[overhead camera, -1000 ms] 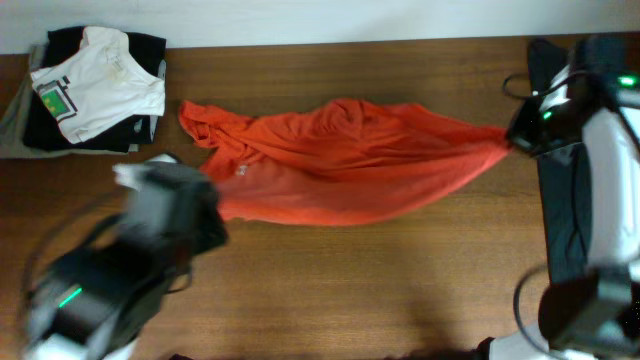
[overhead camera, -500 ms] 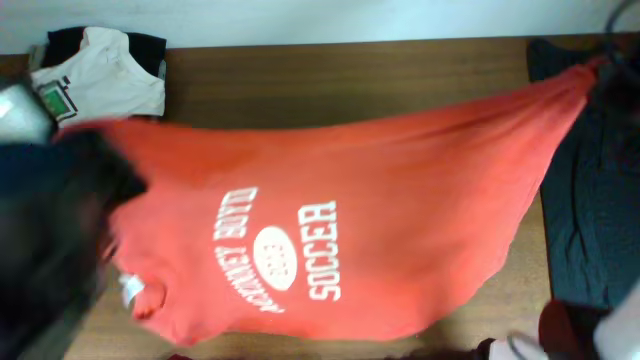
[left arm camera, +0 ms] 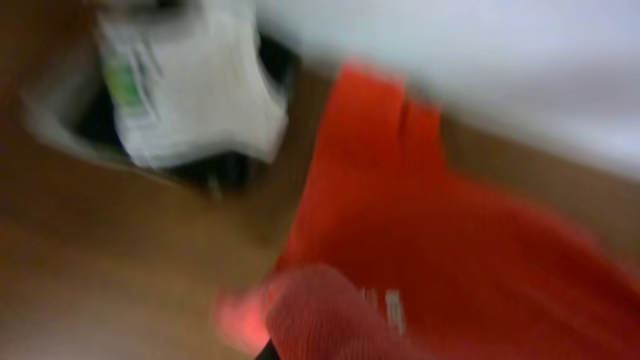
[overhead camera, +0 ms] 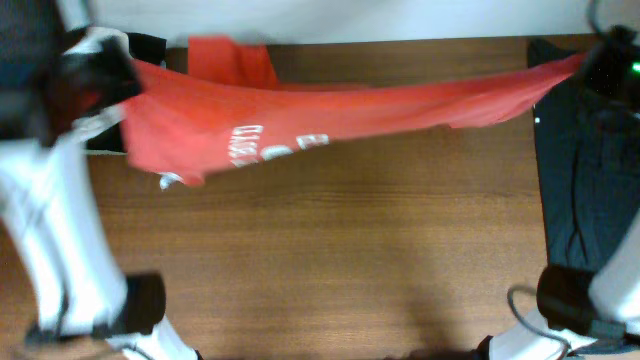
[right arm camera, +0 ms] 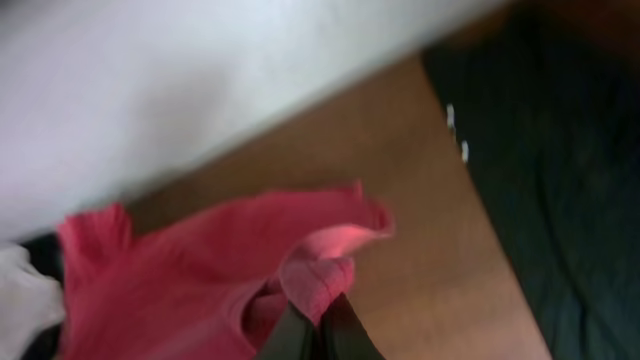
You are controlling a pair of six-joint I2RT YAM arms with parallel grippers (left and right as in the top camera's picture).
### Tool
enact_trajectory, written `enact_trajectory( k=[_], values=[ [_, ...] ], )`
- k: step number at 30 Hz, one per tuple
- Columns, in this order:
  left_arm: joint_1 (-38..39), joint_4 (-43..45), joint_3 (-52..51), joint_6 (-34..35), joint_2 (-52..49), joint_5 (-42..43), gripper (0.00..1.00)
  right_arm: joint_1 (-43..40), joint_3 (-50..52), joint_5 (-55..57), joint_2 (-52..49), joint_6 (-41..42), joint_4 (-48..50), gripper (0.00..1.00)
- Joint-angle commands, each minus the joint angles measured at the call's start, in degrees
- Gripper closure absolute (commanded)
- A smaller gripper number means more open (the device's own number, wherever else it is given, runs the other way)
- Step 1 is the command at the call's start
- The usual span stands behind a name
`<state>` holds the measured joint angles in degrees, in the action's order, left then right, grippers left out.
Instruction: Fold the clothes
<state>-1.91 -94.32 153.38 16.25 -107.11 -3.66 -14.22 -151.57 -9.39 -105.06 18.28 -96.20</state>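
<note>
The red-orange T-shirt (overhead camera: pixel 330 105) with white print hangs stretched in the air across the far half of the table, held at both ends. My left gripper (overhead camera: pixel 112 85) is shut on its left end, high at the far left. My right gripper (overhead camera: pixel 590 68) is shut on its right end at the far right. In the blurred left wrist view the shirt (left arm camera: pixel 440 260) fills the lower right and covers the fingers. In the right wrist view my shut fingers (right arm camera: pixel 315 322) pinch a bunched fold of the shirt (right arm camera: pixel 200 270).
A folded pile with a white shirt with a green patch (left arm camera: pixel 190 95) lies at the table's far left corner, under my left arm. A long black garment (overhead camera: pixel 585 190) lies along the right edge. The table's wood surface (overhead camera: pixel 330 250) shows below the shirt.
Both grippers lifted the shirt off the table and spread it wide. It has since swung toward the far edge, now seen as a narrower stretched band. My left arm moved up to the far left.
</note>
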Motion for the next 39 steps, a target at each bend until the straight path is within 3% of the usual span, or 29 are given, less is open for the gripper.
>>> enact_trajectory(
  k=[1,3,5,6,8,12,17,20,26,30,33,35,39],
  values=[
    [-0.13,1.79,-20.57,0.94,-7.15,4.26,0.99,0.09,14.12,-0.42,-0.26,-0.31,1.79,0.96],
    [-0.13,3.43,-28.96,1.09,-6.91,3.26,0.99,0.11,22.69,-0.31,-0.20,-1.33,2.67,0.96],
    [-0.13,0.13,-29.59,4.72,-5.51,-1.64,0.99,-0.26,27.52,2.23,0.52,-1.46,3.54,0.96],
    [-0.13,0.02,-29.59,6.88,-2.14,-6.03,0.99,-1.51,27.78,3.15,1.33,-0.74,4.11,0.96],
    [-0.13,-0.61,-29.59,6.86,7.85,-6.69,0.99,-4.79,27.78,2.14,5.14,-0.39,2.93,0.96],
    [-0.11,-2.38,-33.09,4.63,21.86,0.35,0.99,-3.80,29.68,2.40,9.27,-3.30,-1.14,0.96],
    [-0.11,0.09,-58.25,4.72,34.18,1.46,0.99,-3.85,48.13,2.54,19.96,-4.39,2.29,0.96],
    [-0.13,-0.37,-73.92,4.74,41.66,6.27,0.99,-3.85,63.43,2.34,29.40,-4.37,2.64,0.96],
    [-0.13,-2.40,-81.13,9.62,52.81,7.52,0.99,-3.85,72.83,2.29,39.12,-4.52,0.35,0.96],
    [-0.13,-2.32,-88.32,17.49,57.00,3.76,0.99,-3.85,72.94,2.10,39.45,-1.27,1.05,0.96],
    [-0.13,2.08,-93.53,17.88,56.94,2.38,0.99,-3.85,73.24,2.12,38.73,1.95,3.02,0.96],
    [-0.13,2.54,-93.72,21.24,56.85,-0.35,0.99,-3.85,77.05,2.47,39.39,4.83,3.08,0.96],
    [-0.13,4.24,-93.72,21.75,56.83,-0.68,0.99,-3.85,85.46,2.34,43.43,7.76,7.98,0.96]
  ],
)
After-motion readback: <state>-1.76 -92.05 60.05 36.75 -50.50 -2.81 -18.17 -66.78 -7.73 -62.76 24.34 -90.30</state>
